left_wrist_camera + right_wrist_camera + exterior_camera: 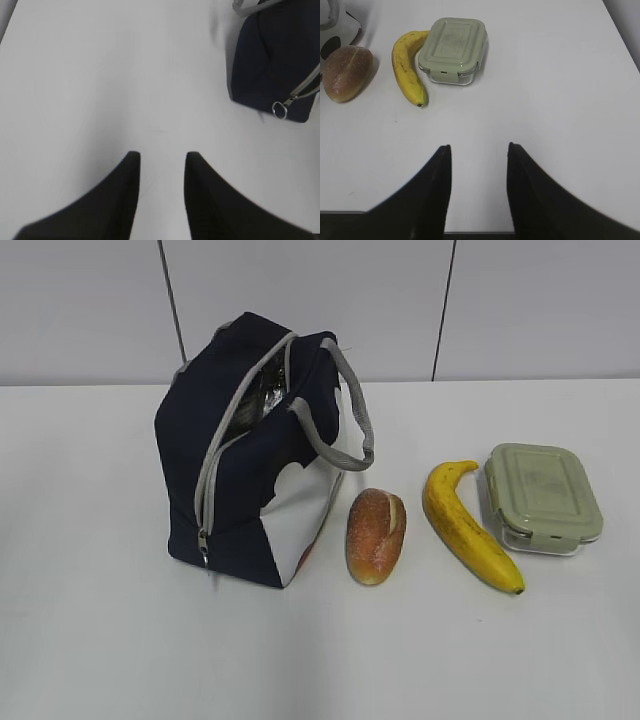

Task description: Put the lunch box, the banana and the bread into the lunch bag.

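The lunch bag (250,455) stands unzipped, its contents seemingly nil; the lunch box (543,497) is lidded. Only wrist views show the left gripper (161,162) and right gripper (479,152), both partly open, empty.

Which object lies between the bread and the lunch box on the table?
The banana lies between the bread and the lunch box; the exterior and right wrist views both show it.

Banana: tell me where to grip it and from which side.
Grip the banana at its thick middle, from above with the right gripper, jaws across its width. It lies flat on the table, with only narrow gaps to the bread and lunch box.
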### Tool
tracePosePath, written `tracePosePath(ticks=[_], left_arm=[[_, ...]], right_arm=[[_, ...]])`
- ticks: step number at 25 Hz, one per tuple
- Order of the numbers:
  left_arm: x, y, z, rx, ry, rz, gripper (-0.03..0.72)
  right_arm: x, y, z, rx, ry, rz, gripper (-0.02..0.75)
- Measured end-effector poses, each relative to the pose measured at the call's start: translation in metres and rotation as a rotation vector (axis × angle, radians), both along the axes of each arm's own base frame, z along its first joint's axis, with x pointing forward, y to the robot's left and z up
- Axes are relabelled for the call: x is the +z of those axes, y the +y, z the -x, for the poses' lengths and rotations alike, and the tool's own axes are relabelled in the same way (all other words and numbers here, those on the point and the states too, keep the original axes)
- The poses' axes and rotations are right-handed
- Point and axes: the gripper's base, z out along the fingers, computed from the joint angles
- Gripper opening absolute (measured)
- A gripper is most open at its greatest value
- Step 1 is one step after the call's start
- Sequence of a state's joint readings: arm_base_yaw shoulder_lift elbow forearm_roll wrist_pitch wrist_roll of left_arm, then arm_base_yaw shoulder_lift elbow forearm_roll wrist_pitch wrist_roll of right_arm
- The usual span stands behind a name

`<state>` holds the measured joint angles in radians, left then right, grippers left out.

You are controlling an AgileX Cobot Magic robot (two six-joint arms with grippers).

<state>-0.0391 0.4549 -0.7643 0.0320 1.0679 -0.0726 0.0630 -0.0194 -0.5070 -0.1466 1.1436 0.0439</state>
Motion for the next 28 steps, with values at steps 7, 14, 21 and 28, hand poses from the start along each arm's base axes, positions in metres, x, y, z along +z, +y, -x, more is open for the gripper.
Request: tracePosePath(ticks=[7, 14, 21, 28], left_arm=[[0.043, -0.007, -0.075, -0.020, 0.113, 0.035, 0.236], [0.046, -0.032, -0.154, -0.188, 0.236, 0.131, 0.238], [0.024, -0.066, -0.234, -0.298, 0.352, 0.109, 0.239], [0.009, -0.105, -0.293, -0.388, 0.416, 0.094, 0.312]], right_arm=[[0.000, 0.000, 0.000, 0.000, 0.000, 0.000, 0.278], [0.000, 0.000, 0.000, 0.000, 0.000, 0.000, 0.278], [0.000, 0.000, 0.000, 0.000, 0.000, 0.000, 0.278], [0.000, 0.000, 0.000, 0.000, 0.000, 0.000, 0.279]])
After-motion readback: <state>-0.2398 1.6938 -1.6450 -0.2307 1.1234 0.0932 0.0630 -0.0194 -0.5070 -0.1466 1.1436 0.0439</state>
